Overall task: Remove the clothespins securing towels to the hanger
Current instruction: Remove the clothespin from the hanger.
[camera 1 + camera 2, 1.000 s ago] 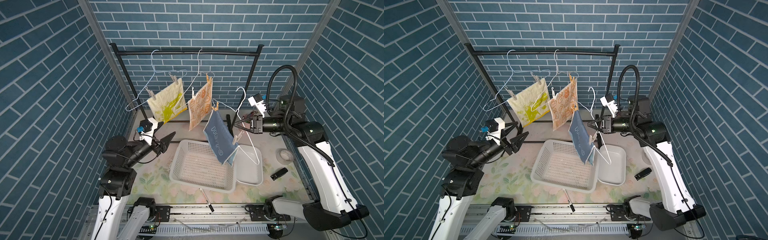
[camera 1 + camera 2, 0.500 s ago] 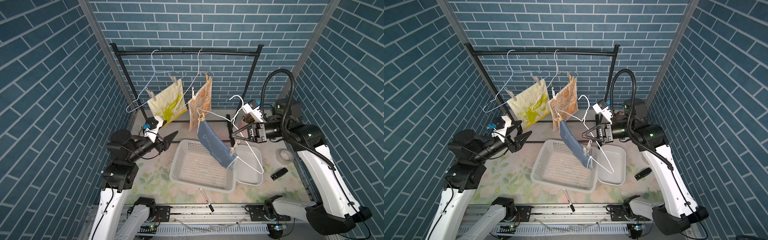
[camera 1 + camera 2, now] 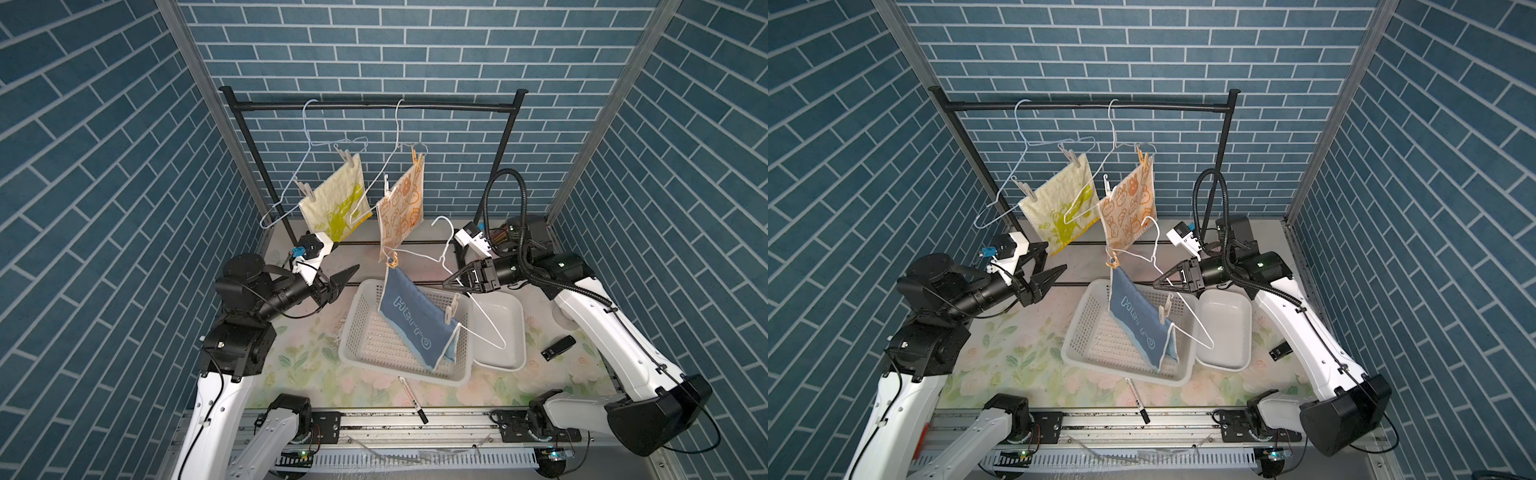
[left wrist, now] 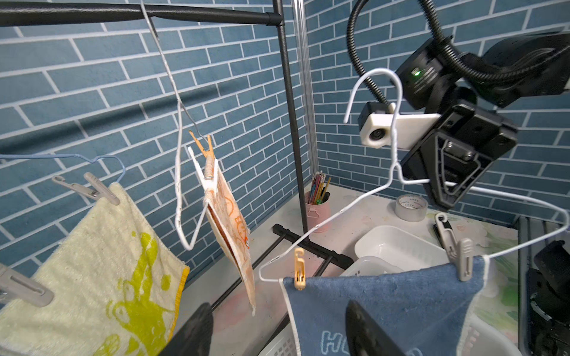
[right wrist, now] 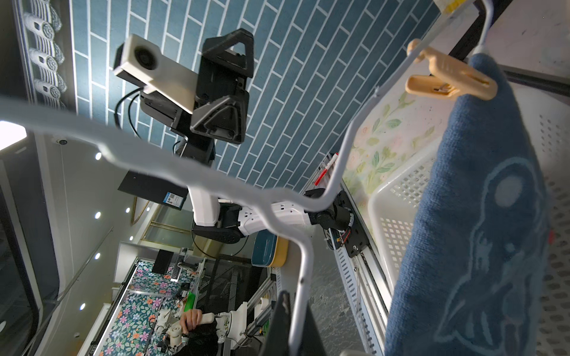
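My right gripper (image 3: pixel 446 286) is clamped on the white hanger (image 4: pixel 382 71) over the basket (image 3: pixel 361 332). The blue towel (image 3: pixel 411 324) is pinned to it by a tan clothespin (image 3: pixel 392 261) and a grey clothespin (image 3: pixel 451 309). My left gripper (image 3: pixel 345 282) gapes, to the towel's left.

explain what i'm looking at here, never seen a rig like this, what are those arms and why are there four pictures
This is a robot with a left arm and a right arm on a table. Each arm ends in a two-fingered gripper. Two pictures look down from one overhead camera pair. The other two come from a small camera on each arm's wrist.

At the back, a black rail carries wire hangers with a yellow towel and an orange towel pinned on.

The right gripper is shut on a third white hanger, which is off the rail and held over a white mesh basket. A blue towel hangs from it by a tan clothespin and a grey clothespin.

The left gripper is open and empty, pointed toward that towel. A white tub and a marker pen also lie on the table.
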You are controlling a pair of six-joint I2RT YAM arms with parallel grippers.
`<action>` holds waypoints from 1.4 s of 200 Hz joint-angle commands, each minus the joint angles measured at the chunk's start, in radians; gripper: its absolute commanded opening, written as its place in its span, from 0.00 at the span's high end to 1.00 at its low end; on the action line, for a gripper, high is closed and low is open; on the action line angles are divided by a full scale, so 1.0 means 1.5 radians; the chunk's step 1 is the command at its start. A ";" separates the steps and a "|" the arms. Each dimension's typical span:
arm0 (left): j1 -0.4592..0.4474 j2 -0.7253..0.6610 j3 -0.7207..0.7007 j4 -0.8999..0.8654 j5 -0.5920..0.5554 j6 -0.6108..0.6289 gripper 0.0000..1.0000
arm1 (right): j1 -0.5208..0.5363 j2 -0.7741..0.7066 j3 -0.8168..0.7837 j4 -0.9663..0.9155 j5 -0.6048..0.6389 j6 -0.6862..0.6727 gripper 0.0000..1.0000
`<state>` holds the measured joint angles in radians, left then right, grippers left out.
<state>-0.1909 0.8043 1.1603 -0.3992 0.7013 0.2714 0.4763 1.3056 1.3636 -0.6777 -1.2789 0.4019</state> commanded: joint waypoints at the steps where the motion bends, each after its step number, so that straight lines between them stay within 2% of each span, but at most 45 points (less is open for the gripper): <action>1: -0.032 0.018 0.020 -0.052 0.017 0.058 0.32 | 0.006 0.011 -0.007 0.033 -0.042 -0.097 1.00; 56: -0.166 0.135 0.087 -0.154 -0.043 0.224 0.31 | 0.008 0.033 -0.007 -0.016 -0.064 -0.240 1.00; 98: -0.188 0.198 0.105 -0.092 -0.053 0.291 0.33 | 0.012 0.033 -0.013 -0.021 -0.066 -0.276 1.00; 144: -0.236 0.248 0.110 -0.030 -0.137 0.354 0.34 | 0.020 0.035 -0.012 -0.022 -0.064 -0.275 1.00; 174: -0.248 0.275 0.119 -0.004 -0.150 0.374 0.37 | 0.026 0.037 -0.010 -0.021 -0.061 -0.275 1.00; 189: -0.253 0.290 0.131 -0.007 -0.150 0.382 0.44 | 0.028 0.039 -0.007 -0.022 -0.061 -0.275 1.00; 230: -0.271 0.310 0.134 -0.010 -0.166 0.407 0.70 | 0.029 0.041 -0.005 -0.022 -0.054 -0.274 1.00; 280: -0.278 0.302 0.127 -0.028 -0.185 0.421 0.94 | 0.029 0.039 -0.001 -0.031 -0.022 -0.274 1.00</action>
<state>-0.6018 1.2705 1.3407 -0.4606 0.4484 0.9253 0.5076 1.3602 1.3418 -0.7116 -1.3136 0.0746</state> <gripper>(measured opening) 0.104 0.056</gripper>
